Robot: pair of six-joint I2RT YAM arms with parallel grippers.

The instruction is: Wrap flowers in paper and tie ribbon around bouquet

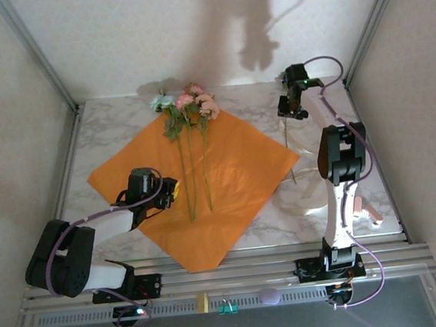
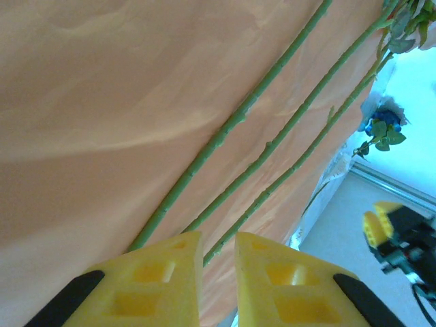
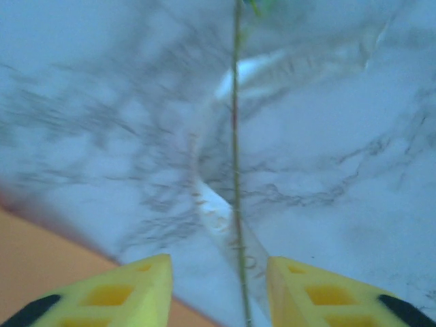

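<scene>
You are only beginning: flowers (image 1: 187,102) are lying on flat paper (image 1: 242,169), ribbon (image 3: 212,208) is lying loose by the bench's (image 1: 259,105) right edge. Your right pincer (image 3: 218,259) is gaping, released; whether the left pincer (image 2: 219,237) is clenching, you cannot tell.

Scanning for print: no lettering, label, brand or number legible on the orange paper (image 1: 238,169), none on the marble table (image 1: 255,106), nothing readable anywhere else either.

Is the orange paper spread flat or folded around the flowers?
Spread flat. The paper lies open as a diamond, all corners out, flowers lying uncovered on top.
</scene>
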